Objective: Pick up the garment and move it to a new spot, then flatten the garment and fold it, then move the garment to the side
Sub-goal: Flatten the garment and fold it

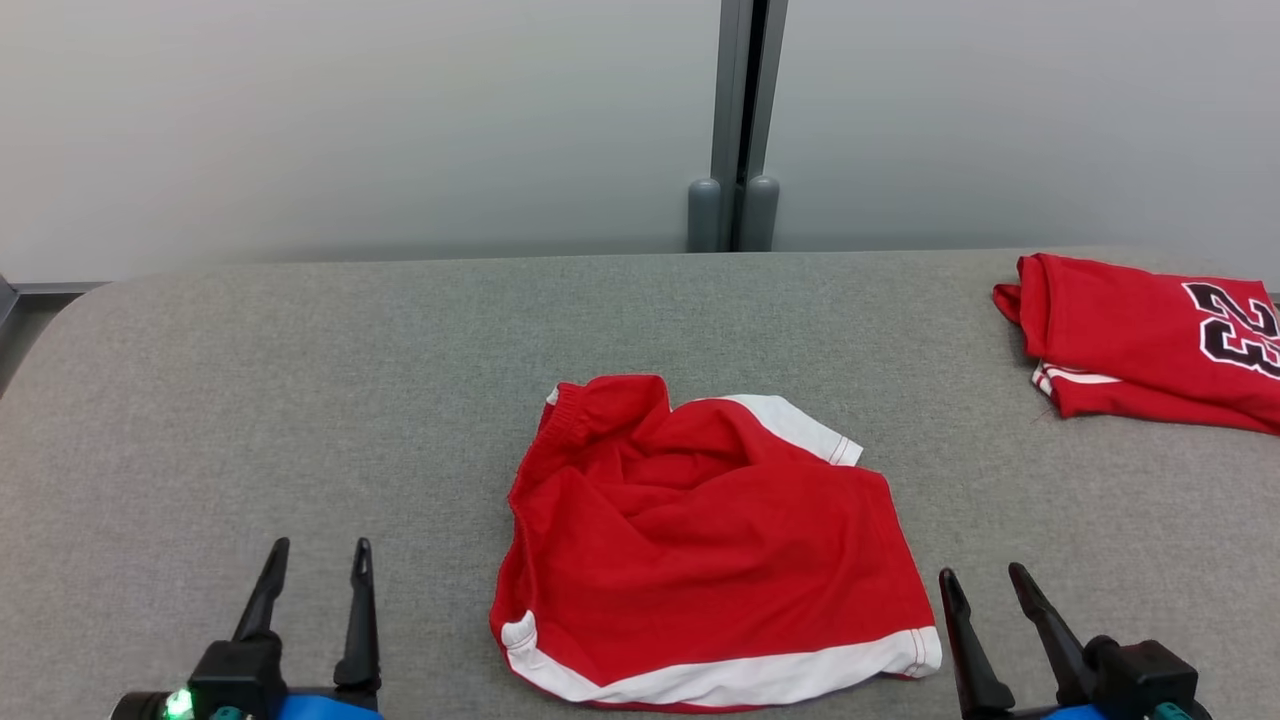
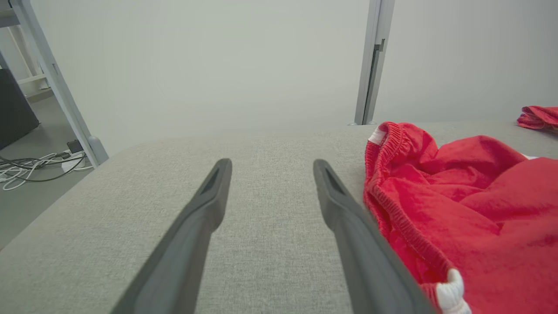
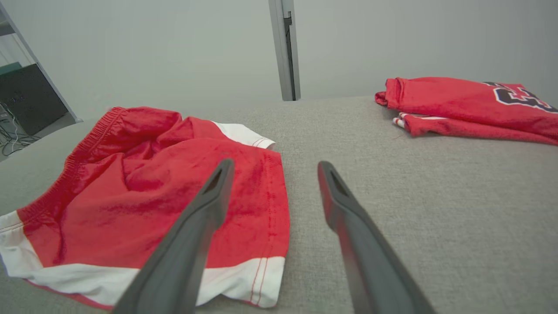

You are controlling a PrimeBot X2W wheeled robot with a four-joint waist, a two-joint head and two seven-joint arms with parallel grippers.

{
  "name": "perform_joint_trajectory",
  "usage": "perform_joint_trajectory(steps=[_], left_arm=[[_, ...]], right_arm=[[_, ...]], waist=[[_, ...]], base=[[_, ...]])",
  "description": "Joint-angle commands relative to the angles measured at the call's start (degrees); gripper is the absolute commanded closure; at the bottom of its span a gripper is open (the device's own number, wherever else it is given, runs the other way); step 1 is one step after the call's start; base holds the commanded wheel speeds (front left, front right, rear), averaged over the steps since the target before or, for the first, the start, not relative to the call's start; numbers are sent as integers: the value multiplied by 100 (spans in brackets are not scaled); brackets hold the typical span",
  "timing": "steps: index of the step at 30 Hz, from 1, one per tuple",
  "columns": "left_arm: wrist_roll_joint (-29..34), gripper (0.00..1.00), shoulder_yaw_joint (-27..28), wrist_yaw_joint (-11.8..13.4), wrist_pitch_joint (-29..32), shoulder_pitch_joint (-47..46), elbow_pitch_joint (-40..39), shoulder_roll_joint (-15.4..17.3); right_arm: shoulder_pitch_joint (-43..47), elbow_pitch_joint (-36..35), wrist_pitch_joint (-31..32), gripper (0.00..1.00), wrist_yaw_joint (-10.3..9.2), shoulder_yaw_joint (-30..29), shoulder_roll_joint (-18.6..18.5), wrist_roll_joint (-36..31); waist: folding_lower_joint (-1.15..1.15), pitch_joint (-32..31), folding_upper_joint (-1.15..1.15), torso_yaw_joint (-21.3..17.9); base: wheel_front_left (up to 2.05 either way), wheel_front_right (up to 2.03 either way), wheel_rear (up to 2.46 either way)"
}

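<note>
Garment rumpled on grey fabric surface, pale wall behind; left gripper, right gripper wide, empty.

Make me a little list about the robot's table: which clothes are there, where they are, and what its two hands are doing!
surface: grey fabric-covered table
middle garment: red shorts with white trim, crumpled, not folded
far-right garment: red jersey with a dark number, folded, apart from the shorts
left gripper: open, holding nothing, to the left of the shorts
right gripper: open, holding nothing, by the shorts' right edge
task so far: shorts not yet picked up
</note>
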Motion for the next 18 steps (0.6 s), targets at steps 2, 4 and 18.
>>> perform_joint_trajectory(steps=[2,4,18], left_arm=[[15,0,-180,-44,-13,-110,35,25],[60,0,-438,-84,-13,-191,91,37],[-248,0,-2256,-125,88,-732,1080,387]], right_arm=[[42,102,70,0,2,-16,-32,-4],[15,248,114,0,2,-5,-98,-13],[-367,1072,141,0,2,806,-238,501]], waist=[[0,11,1,-12],[0,32,1,-27],[0,299,1,-349]], base=[[0,0,0],[0,0,0],[0,0,0]])
